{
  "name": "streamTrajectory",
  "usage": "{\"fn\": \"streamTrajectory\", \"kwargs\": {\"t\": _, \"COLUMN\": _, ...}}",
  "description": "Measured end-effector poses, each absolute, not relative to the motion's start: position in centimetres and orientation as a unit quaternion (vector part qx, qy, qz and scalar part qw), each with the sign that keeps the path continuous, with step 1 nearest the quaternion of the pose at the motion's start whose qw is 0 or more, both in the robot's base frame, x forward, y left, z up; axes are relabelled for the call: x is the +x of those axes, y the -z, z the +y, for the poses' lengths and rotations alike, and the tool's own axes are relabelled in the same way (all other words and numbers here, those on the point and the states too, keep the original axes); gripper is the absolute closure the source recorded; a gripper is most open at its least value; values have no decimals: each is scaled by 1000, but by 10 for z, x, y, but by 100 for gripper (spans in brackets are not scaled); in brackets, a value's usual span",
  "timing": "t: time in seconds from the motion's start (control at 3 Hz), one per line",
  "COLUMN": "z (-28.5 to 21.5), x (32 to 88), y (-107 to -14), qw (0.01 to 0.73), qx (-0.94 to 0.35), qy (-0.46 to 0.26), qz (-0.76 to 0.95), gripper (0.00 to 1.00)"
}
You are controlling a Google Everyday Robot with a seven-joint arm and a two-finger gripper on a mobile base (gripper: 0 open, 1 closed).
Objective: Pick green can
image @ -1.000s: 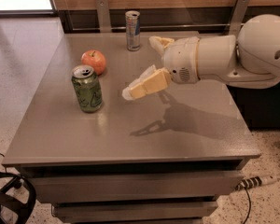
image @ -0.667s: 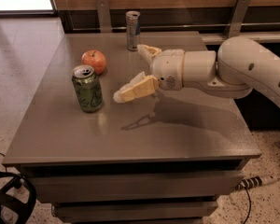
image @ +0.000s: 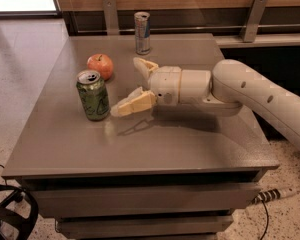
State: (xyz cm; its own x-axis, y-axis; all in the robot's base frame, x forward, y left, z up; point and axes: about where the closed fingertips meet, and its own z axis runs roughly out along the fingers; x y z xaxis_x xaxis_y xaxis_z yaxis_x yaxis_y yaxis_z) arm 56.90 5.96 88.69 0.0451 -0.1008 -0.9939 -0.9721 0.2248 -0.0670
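The green can (image: 93,95) stands upright on the left part of the grey table (image: 180,144). It has pale swirl markings and a silver pull-tab top. My gripper (image: 126,87) reaches in from the right on a white arm, low over the table and just right of the can. Its two cream fingers are spread wide open, one fingertip (image: 116,111) close to the can's lower right side, the other (image: 138,61) farther back. It holds nothing.
A red apple (image: 100,66) lies just behind the green can. A slim silver-and-blue can (image: 142,32) stands at the table's back edge. Metal brackets and a wooden wall run behind the table. A cable lies on the floor at the right.
The arm has swung left and lower towards the green can; the open gripper is now right beside it. The can, the apple and the slim can have not moved.
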Motion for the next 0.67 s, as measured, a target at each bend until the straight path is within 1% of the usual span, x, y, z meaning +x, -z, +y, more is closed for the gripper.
{"fn": "streamTrajectory", "kwargs": {"t": 0.33, "z": 74, "x": 564, "y": -884, "qw": 539, "qx": -483, "qy": -405, "qz": 559, "gripper": 0}}
{"fn": "streamTrajectory", "kwargs": {"t": 0.67, "z": 100, "x": 558, "y": -886, "qw": 540, "qx": -497, "qy": -410, "qz": 541, "gripper": 0}}
